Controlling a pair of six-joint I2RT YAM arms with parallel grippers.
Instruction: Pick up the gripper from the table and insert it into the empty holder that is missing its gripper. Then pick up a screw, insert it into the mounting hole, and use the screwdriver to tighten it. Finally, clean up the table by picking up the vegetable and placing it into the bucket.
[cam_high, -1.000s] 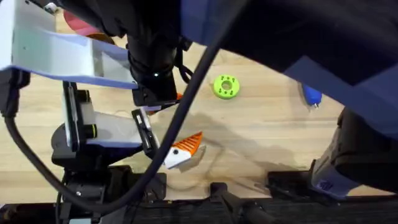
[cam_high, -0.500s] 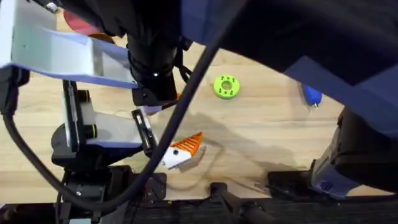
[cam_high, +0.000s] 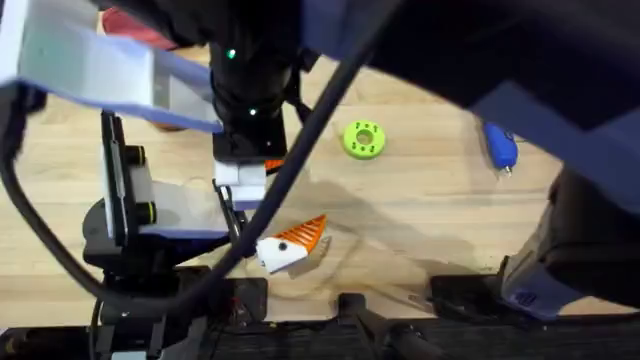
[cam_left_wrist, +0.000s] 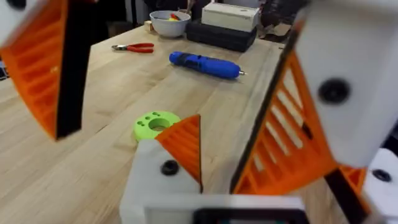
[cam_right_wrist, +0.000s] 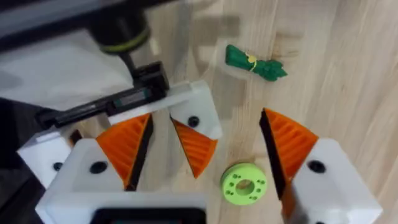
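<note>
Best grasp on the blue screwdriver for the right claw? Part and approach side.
Judging from the left wrist view, take the screwdriver around the middle of its blue barrel, coming straight down from above with the fingers across its long axis. It lies flat on the table, bit pointing away from the pliers, with free wood on both long sides.

At the upper right of your overhead frame lies the blue cylindrical powered screwdriver (cam_high: 499, 149); at centre, a bright green round disc (cam_high: 363, 139) on pale wood-grain table (cam_high: 430, 215). Lower centre, a white block with orange ribbed wedge (cam_high: 290, 242). Your right wrist view shows the dark green toy vegetable (cam_right_wrist: 255, 63), yellow-banded.
</note>
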